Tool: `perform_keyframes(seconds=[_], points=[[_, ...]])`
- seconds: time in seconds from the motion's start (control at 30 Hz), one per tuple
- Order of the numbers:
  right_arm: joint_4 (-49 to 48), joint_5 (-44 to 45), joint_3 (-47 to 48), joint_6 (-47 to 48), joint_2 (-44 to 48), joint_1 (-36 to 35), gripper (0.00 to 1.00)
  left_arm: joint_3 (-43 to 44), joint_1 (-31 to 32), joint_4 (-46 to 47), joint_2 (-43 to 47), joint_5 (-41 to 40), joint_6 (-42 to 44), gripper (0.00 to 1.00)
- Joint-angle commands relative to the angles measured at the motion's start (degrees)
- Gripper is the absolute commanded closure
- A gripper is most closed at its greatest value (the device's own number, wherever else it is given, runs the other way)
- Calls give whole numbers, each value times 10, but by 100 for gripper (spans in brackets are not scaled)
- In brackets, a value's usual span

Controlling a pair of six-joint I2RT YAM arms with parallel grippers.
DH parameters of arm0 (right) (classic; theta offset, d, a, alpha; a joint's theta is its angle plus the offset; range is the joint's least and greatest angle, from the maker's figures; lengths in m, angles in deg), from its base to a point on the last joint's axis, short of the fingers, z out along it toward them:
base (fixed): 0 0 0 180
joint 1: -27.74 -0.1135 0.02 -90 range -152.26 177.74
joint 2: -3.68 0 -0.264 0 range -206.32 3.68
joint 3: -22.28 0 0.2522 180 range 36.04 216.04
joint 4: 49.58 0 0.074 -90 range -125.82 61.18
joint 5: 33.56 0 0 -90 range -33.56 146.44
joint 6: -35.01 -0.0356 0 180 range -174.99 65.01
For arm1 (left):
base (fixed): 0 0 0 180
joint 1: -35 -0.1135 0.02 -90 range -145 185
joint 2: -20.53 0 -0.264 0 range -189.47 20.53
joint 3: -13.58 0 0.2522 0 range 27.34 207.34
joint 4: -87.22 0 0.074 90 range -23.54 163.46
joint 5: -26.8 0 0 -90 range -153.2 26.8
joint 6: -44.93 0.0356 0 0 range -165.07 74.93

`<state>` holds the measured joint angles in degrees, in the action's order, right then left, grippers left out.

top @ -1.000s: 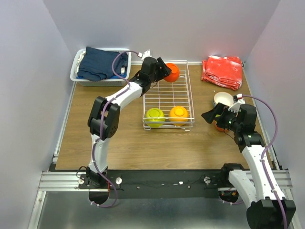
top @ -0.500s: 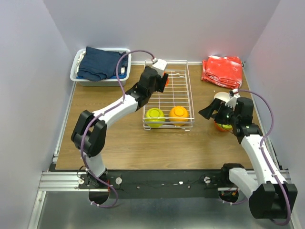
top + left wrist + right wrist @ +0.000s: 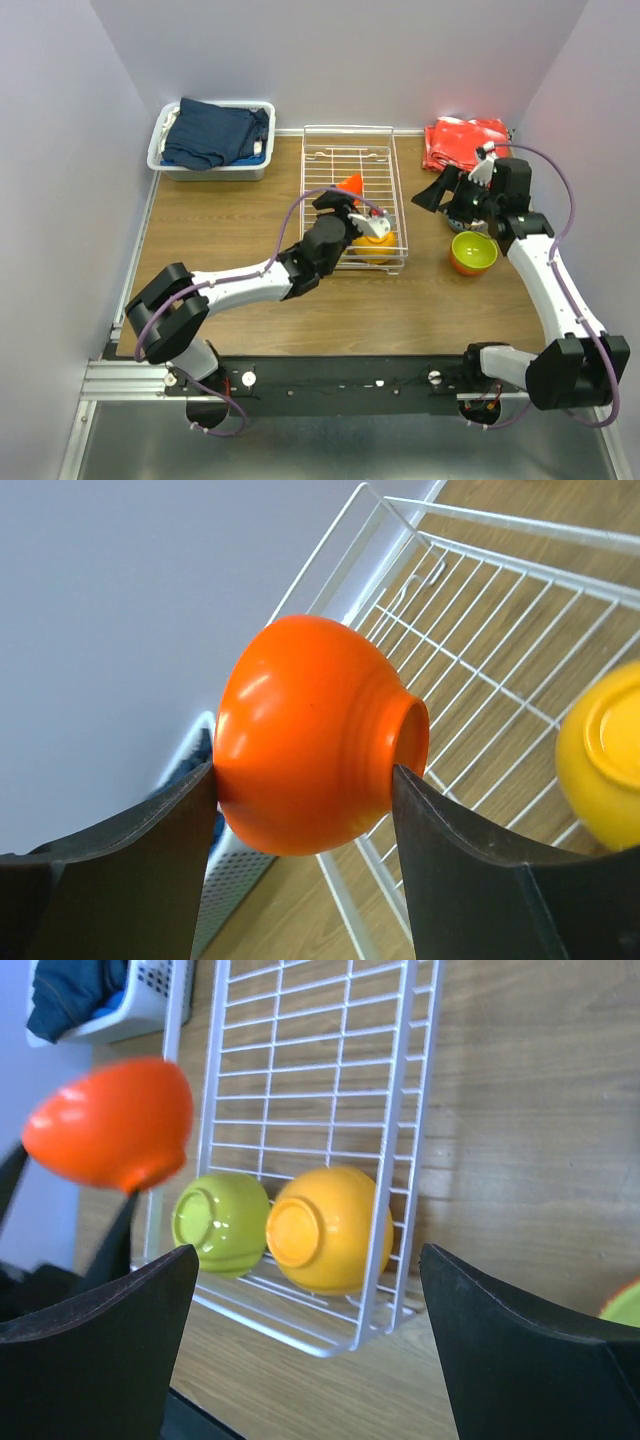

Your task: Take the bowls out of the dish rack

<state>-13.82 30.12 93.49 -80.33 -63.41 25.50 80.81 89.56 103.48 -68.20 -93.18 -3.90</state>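
We see the left fingers (image 3: 110, 880) closed on a red-orange bowl (image 3: 310, 735), one finger at its rim side and the other at its foot ring. The bowl lies tipped on its side between them. In the top view this bowl is over the middle of the dish rack (image 3: 330, 150), and the left arm reaches to it across the surface (image 3: 230, 230) from the near left.

Inside the rack, at its near end, two bowls stand upside down and side by side: one yellow-green bowl (image 3: 220, 1223) and one orange bowl (image 3: 330, 1230). From above, the left arm covers the yellow-green one, and only the right wrist camera shows it. The far part of the rack is bare wire.

The right fingers (image 3: 530, 1350) are spread wide apart with nothing between them, and they are held over the surface to the right of the rack. Near them, closer to us, a second yellow-green bowl (image 3: 473, 250) stands upright on the surface, well apart from the rack. A red-orange edge (image 3: 460, 268) shows under it, so it seems to sit in another bowl.

That makes six bowls we can count: two yellow-green, two red-orange, one orange and a pale one partly hidden under the right gripper.

A red cloth (image 3: 465, 140) lies in the far right corner. A white bin (image 3: 160, 160) with a dark-blue cloth (image 3: 210, 135) stands at the far left, beside the rack.
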Motion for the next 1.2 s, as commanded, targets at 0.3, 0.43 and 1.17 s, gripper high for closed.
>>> perform_keyframes(seconds=[0.3, 0.43, 1.17], points=[[161, 26, 188, 28, -110, -82, 1, -126, 142, 197, 81, -139, 248, 59], [190, 49, 220, 28, -127, -135, 1, -150, 176, 188, 94, -158, 266, 59], [400, 103, 348, 90, -255, -254, 16, -190, 263, 262, 0, -214, 329, 59]])
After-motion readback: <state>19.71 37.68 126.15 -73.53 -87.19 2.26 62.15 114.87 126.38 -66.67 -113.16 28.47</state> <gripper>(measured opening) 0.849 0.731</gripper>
